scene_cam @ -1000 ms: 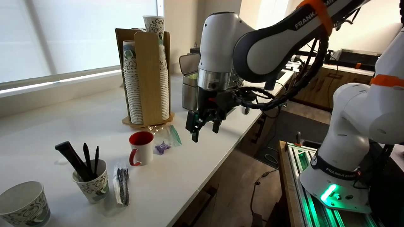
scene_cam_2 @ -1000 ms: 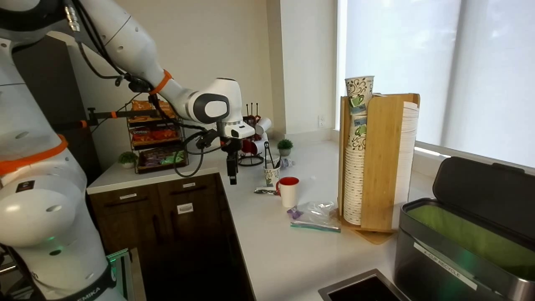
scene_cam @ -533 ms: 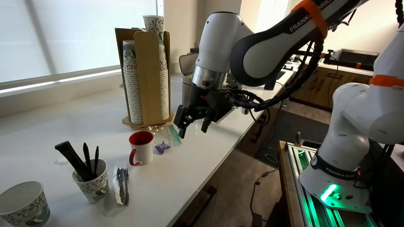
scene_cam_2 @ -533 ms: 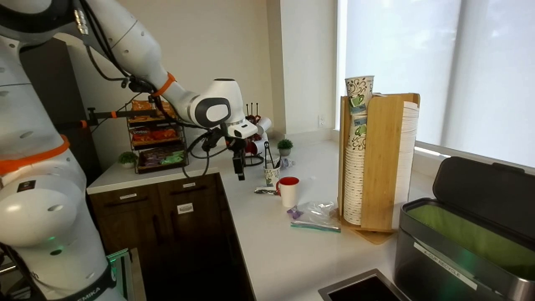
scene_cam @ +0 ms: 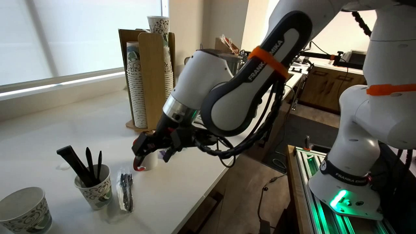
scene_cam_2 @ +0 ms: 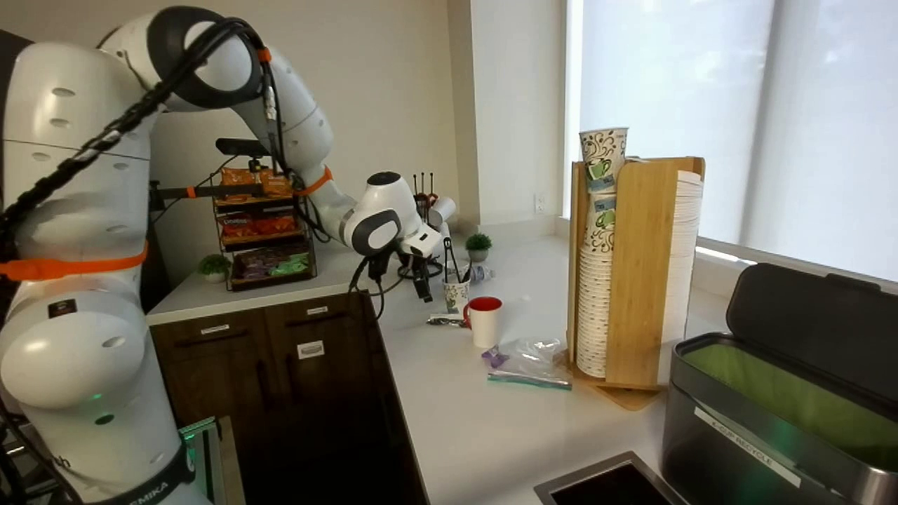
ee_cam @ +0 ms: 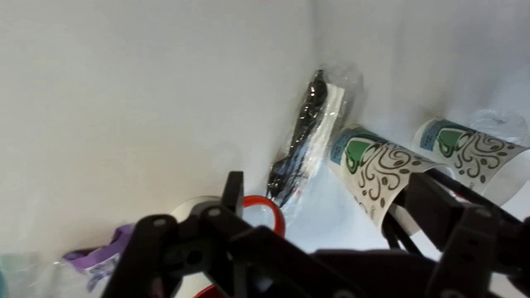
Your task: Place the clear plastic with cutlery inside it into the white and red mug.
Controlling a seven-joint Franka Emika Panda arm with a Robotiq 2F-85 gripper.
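Wrist view: tool (ee_cam: pixel 332 198), jaws apart, cutlery sleeve (ee_cam: pixel 310 134) with roomy counter (ee_cam: pixel 145 103) along one edge, paper cup (ee_cam: pixel 372 165) beside the other.

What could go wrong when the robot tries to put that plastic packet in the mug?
The open jaws might knock over the utensil cup, because it stands close beside the packet.
They might also bump the mug, which stands near the packet too.
And the packet's clear plastic looks thin and shiny, so it might slip when gripped.
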